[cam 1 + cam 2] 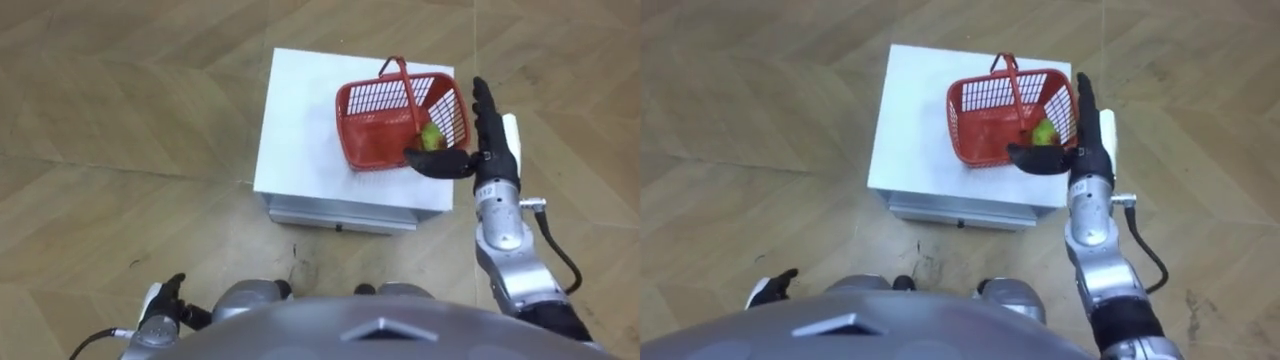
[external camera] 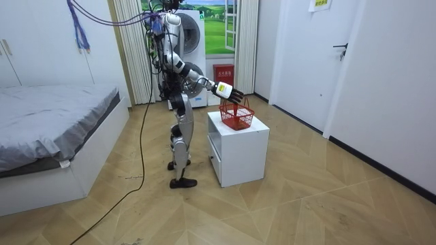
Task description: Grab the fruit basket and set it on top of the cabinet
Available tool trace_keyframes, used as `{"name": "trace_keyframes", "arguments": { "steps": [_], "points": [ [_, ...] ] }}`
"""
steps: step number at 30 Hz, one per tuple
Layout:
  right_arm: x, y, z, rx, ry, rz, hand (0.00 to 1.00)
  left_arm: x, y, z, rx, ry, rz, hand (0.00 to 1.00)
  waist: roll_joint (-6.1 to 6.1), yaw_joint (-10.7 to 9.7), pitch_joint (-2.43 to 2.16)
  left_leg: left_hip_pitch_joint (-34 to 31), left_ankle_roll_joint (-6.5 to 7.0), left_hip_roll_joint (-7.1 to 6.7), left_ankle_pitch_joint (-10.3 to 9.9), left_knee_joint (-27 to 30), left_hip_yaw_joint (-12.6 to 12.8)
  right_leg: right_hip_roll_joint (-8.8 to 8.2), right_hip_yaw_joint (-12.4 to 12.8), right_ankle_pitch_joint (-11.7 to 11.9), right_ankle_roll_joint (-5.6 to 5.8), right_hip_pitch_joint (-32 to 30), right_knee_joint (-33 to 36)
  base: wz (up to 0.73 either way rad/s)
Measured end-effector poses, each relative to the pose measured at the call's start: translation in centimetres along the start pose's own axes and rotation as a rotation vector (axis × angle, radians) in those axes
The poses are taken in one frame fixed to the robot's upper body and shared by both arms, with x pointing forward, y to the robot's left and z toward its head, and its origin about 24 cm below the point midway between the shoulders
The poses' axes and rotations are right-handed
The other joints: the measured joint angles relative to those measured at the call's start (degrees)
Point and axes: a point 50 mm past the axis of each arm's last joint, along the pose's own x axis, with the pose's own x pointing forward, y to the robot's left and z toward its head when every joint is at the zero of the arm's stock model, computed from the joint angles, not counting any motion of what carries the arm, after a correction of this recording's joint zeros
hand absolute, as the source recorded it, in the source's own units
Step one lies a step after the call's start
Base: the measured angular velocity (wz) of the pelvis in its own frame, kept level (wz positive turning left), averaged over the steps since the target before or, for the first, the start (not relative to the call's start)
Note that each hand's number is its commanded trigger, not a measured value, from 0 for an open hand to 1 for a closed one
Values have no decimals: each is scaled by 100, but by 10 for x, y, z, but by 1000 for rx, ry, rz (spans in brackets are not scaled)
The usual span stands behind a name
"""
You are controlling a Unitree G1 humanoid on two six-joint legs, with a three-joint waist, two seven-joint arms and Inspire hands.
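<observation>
A red plastic basket (image 1: pixel 385 125) with an upright handle (image 1: pixel 405 88) stands on a white cabinet (image 1: pixel 300 140), toward its right side. A green-yellow fruit (image 1: pixel 432 137) lies in the basket's near right corner. My right hand (image 1: pixel 492 135) is open beside the basket's right wall, fingers straight and pointing away from me. Its thumb reaches left over the near right corner. It holds nothing. My left hand (image 1: pixel 163 305) hangs low at my left side, far from the basket. In the room view I stand upright before the cabinet (image 2: pixel 238 146), right hand (image 2: pixel 227 90) stretched over the basket (image 2: pixel 237 117).
The cabinet has a drawer front facing me (image 1: pixel 340 215) and stands on wooden parquet floor (image 1: pixel 120 120). In the room view a bed (image 2: pixel 48 129) lies at the left, a washing machine (image 2: pixel 197 41) is behind me, and a white door (image 2: pixel 344 61) is at the right.
</observation>
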Motion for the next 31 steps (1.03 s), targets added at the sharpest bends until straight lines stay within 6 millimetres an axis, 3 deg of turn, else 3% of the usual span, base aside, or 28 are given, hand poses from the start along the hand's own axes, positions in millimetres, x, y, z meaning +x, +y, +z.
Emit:
{"name": "trace_keyframes", "arguments": {
  "steps": [4,9,11,15,22,26,31],
  "points": [
    [-8,-4,-30,-51,118,-7,0,0,3,7,-86,-25,12,0,45,-26,19,76,4,1,-5,-7,13,-3,41,-6,8,70,-18,-2],
    [-27,-11,-79,-154,331,14,0,0,6,7,-147,-39,26,0,85,-21,4,150,5,-18,-6,-41,13,-5,27,-14,13,164,-96,0],
    [-36,-15,-95,-165,406,20,0,0,7,6,-158,-35,30,0,99,-19,-29,160,5,-25,-7,-34,1,-8,11,-24,15,178,-118,2],
    [-58,-17,-127,-144,599,61,0,0,6,6,-170,-33,29,0,127,-17,-41,207,1,-38,-12,-68,-16,-4,-20,-27,20,270,-181,4],
    [-87,-20,-157,-51,851,107,0,-2,-2,-8,-184,38,19,0,112,-5,-11,420,-7,-78,-47,-144,-35,-10,-23,-80,46,468,-195,0],
    [-106,-19,-170,-94,1001,214,0,-6,0,-29,-112,142,19,0,22,4,-12,549,-16,-82,-167,-38,-116,-14,-91,-175,56,678,-182,11],
    [-116,-18,-176,-170,1126,329,0,-8,-4,-38,-40,216,-25,0,28,25,-11,669,-22,-69,-262,50,-201,-11,-179,-217,80,841,-158,8]
  ]
}}
